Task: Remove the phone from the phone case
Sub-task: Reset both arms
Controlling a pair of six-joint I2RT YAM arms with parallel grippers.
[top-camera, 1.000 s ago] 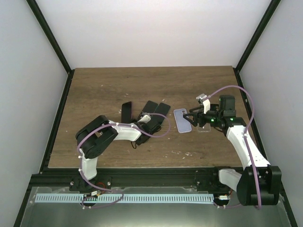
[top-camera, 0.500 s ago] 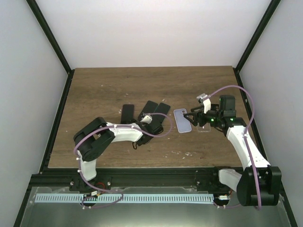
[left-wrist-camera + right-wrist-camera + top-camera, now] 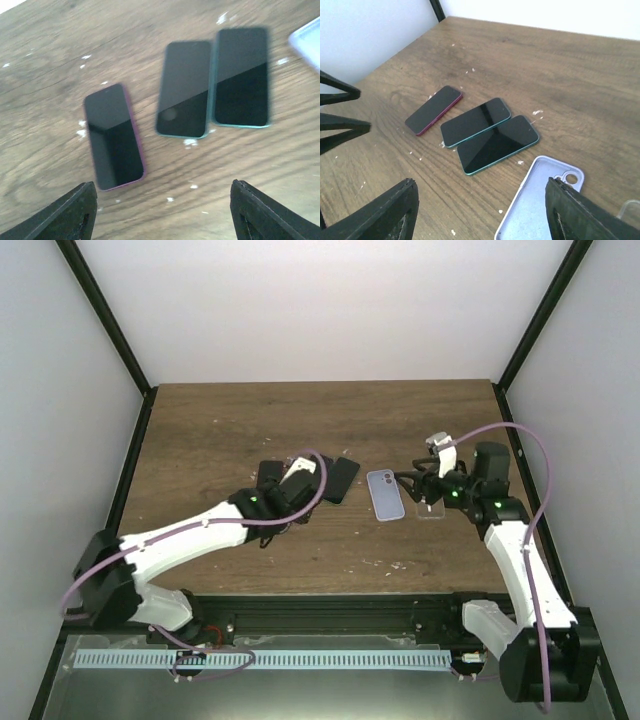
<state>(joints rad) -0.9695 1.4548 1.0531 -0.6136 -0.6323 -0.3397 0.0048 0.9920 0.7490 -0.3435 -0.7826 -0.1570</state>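
Observation:
Three bare phones lie screen up side by side on the table: a purple-edged phone (image 3: 114, 136) (image 3: 434, 109) (image 3: 267, 476) and two teal-edged phones (image 3: 184, 89) (image 3: 241, 76) (image 3: 475, 121) (image 3: 497, 144). To their right lies an empty lavender phone case (image 3: 385, 495) (image 3: 545, 205), hollow side up. My left gripper (image 3: 298, 474) (image 3: 165, 212) hovers open over the phones and holds nothing. My right gripper (image 3: 415, 490) (image 3: 480, 205) stands open just right of the case, with nothing in it.
A clear case (image 3: 432, 510) (image 3: 631, 212) lies on the wood under the right wrist. Black frame rails (image 3: 120, 480) run along the table's left and right sides, with white walls behind. White specks dot the table surface.
My left gripper has opened wide and its arm has risen over the phones. My right gripper has drawn back slightly to the right and opened a little more.

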